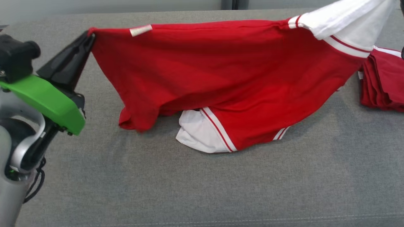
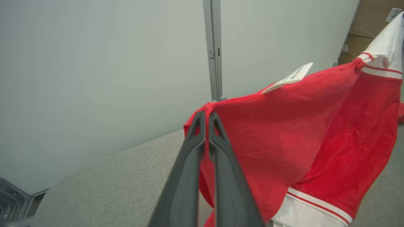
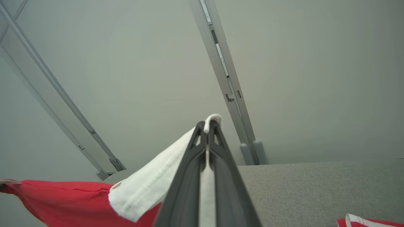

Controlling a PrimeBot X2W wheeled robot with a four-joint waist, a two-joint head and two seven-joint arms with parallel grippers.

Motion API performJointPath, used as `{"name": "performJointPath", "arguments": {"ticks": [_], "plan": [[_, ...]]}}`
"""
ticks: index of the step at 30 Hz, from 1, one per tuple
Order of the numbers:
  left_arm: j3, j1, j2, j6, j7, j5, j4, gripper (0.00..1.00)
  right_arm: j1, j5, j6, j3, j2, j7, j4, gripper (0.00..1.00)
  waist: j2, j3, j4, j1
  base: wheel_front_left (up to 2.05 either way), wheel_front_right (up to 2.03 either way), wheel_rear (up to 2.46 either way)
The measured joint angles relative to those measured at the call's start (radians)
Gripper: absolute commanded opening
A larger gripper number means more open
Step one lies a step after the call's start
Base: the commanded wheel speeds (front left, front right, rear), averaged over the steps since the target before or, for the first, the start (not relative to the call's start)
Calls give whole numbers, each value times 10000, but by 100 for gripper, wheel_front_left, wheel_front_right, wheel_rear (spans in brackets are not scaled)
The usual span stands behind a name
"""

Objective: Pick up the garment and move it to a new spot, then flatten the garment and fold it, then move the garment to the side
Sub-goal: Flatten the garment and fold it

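Grey woven tabletop (image 1: 202, 189), with a pale partition wall (image 2: 94, 63) and a metal post (image 2: 214, 47) behind it. The red garment (image 1: 227, 72) hangs stretched between both arms over the middle of the table. Its lower folds and one white sleeve (image 1: 195, 134) rest bunched on the surface.

Left gripper (image 1: 90, 37): fingers pressed together on a red corner of the cloth, near the white label (image 1: 140, 30). Right gripper (image 3: 207, 124): fingers pinched on the tip of the other white sleeve (image 1: 347, 22). It is held higher than the left, so the top edge slopes up toward your right. A stack of folded red garments (image 1: 383, 83) lies at the right edge, just beside the hanging cloth.

Step in hand, as I read it: carry and spread, ahead of flattening.

Notes for you:
- Lift until the tucked sleeve clears the table before you travel. Dragging it would probably roll it further under.
- Level the two hands first; the slope will lay the cloth down skewed.
- Your holds are mismatched, a body corner on one side and a sleeve tip on the other. The garment likely won't land square, so plan a regrasp once it is down.
- Each pinch has little fabric in it. Move slowly and don't add tension, or a corner may slip out.
- Favour the open table to your left, away from the stack.
- Lower so the hanging edge touches first, then draw back to lay the rest flat.
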Motion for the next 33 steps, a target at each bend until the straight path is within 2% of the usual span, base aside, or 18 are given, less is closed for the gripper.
{"name": "performJointPath", "arguments": {"ticks": [4, 7, 13, 17, 22, 27, 30, 32, 33], "plan": [[86, -460, 387, -322, 556, -261, -40, 0, -441, 474, 2, -27, -21, 399, -493, 0, 0, -169, -20, 0, 0, 0, 0], [40, -459, 479, -533, 1076, -928, -385, 0, -491, 1187, 2, -311, 88, 456, -1158, 0, 0, -302, -75, 0, 0, 0, 0], [81, -415, 1005, -786, 2025, -2523, -1699, 0, -151, 2508, 2, -1582, -184, 502, -2637, 0, 0, -652, -221, 0, 0, 0, 0], [234, -57, 1239, -813, 2683, -4075, -3175, 0, 535, 3150, -25, -2535, -479, 646, -3841, 0, 0, -943, -343, 0, 0, 0, 0], [863, 210, 1693, -631, 3480, -5465, -4675, 0, 977, 4232, -533, -3365, -725, 1243, -5542, 0, 0, -1091, -656, 0, 0, 0, 0], [1402, 207, 1854, 92, 4125, -6516, -5432, 0, 1567, 4815, -1375, -3591, -1091, 2176, -5871, 0, 0, -883, -916, 0, 0, 0, 0], [1455, 191, 2044, 464, 4477, -6592, -4847, 0, 1685, 5181, -1799, -3358, -970, 2479, -5601, 0, 0, -589, -994, 0, 0, 0, 0], [1250, 164, 2151, 566, 4800, -6592, -3977, 0, 1647, 5342, -2188, -3012, -585, 2481, -5053, 0, 0, -349, -1013, 0, 0, 0, 0], [1016, -5, 2088, 656, 4828, -6485, -2986, 0, 1622, 5097, -2391, -2316, -299, 2569, -4314, 0, 0, -101, -1013, 0, 0, 0, 0]]}}
